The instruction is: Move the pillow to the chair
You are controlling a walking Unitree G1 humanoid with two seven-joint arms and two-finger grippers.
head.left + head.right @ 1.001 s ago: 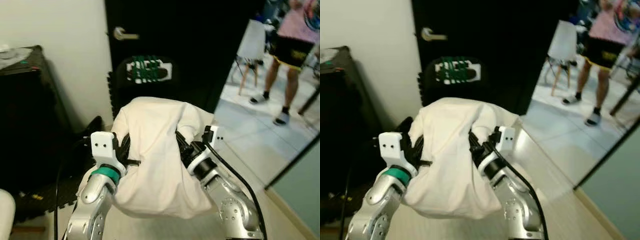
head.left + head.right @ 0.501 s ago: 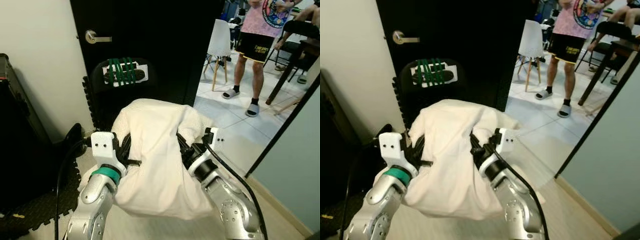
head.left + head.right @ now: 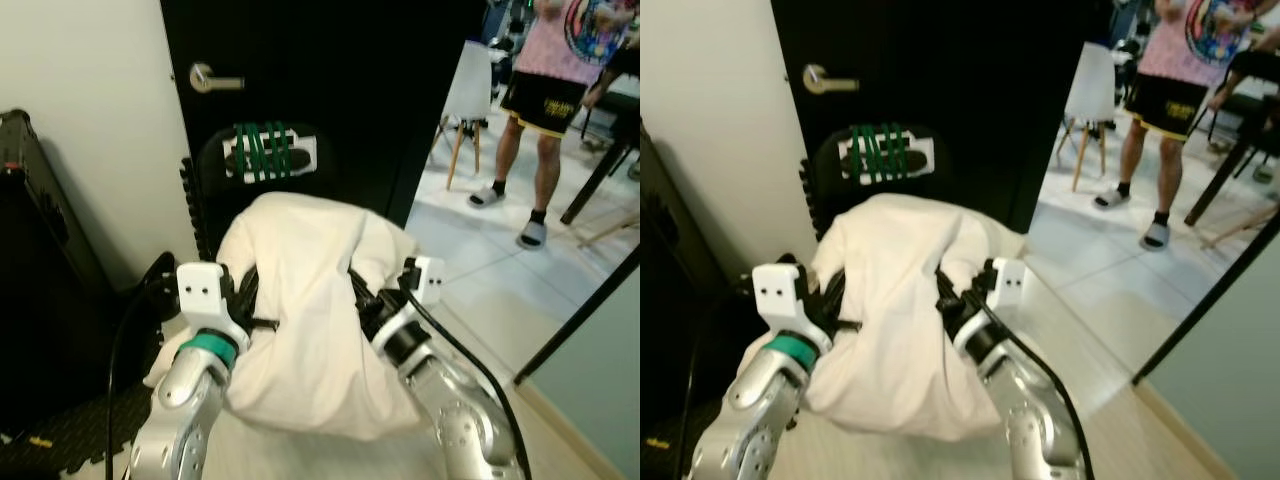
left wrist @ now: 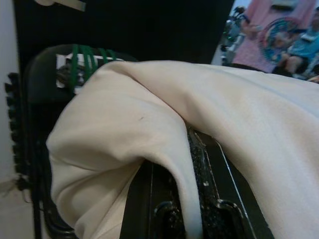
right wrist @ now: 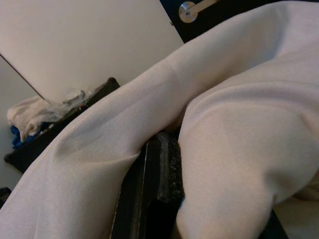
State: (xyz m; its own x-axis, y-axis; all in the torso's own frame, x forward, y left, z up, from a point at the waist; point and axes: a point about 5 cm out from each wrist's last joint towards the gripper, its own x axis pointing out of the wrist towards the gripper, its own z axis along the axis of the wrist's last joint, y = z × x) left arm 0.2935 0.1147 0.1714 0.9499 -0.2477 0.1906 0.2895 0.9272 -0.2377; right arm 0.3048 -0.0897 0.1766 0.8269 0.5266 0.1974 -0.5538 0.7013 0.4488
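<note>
A black door [image 3: 330, 90] with a silver lever handle [image 3: 212, 79] is standing ahead, and a cream pillow [image 3: 305, 310] is being carried in front of it, between the two arms, above the floor. The left gripper [image 3: 243, 300] is pressing into the pillow's left side, jaws pinching a fold of cloth; the right gripper [image 3: 362, 296] is gripping the right side likewise. A black chair [image 3: 262, 160] with green straps is standing just behind the pillow. A person [image 3: 560, 90] is standing beyond the doorway beside a white chair [image 3: 468, 90].
</note>
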